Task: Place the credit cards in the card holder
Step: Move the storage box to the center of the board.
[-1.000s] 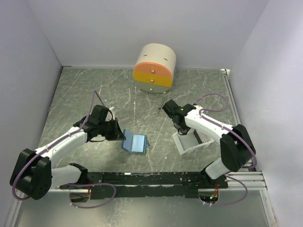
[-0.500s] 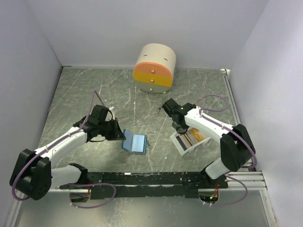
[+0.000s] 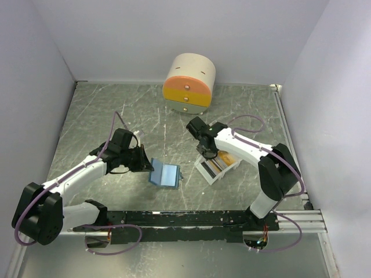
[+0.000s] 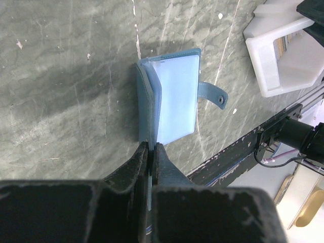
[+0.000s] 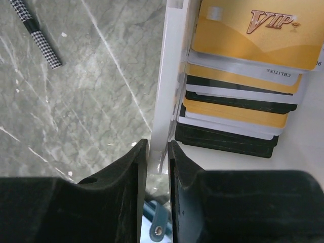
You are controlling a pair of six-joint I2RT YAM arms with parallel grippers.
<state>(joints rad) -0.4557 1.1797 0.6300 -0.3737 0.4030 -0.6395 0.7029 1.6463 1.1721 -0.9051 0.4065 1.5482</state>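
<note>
The light-blue card holder [image 3: 165,174] stands half open on the table, its pale inner face [image 4: 174,96] and darker blue tab [image 4: 212,93] showing. My left gripper [image 4: 151,146] is shut on the near edge of one flap. Several credit cards [image 5: 243,76], gold, black and white, lie fanned in a shallow white tray [image 3: 204,169]. My right gripper [image 5: 157,144] is shut on the tray's left wall [image 5: 172,76], one finger inside and one outside. From above, that gripper [image 3: 207,155] sits at the tray's far-left corner, right of the card holder.
A round cream drawer box [image 3: 189,83] with orange and yellow fronts stands at the back centre. A thin black-and-white checked pen [image 5: 38,33] lies on the table left of the tray. The black base rail [image 3: 185,219] runs along the near edge.
My right gripper has closed on the tray's wall and dragged the tray left toward the card holder. The left arm and card holder have not moved.
</note>
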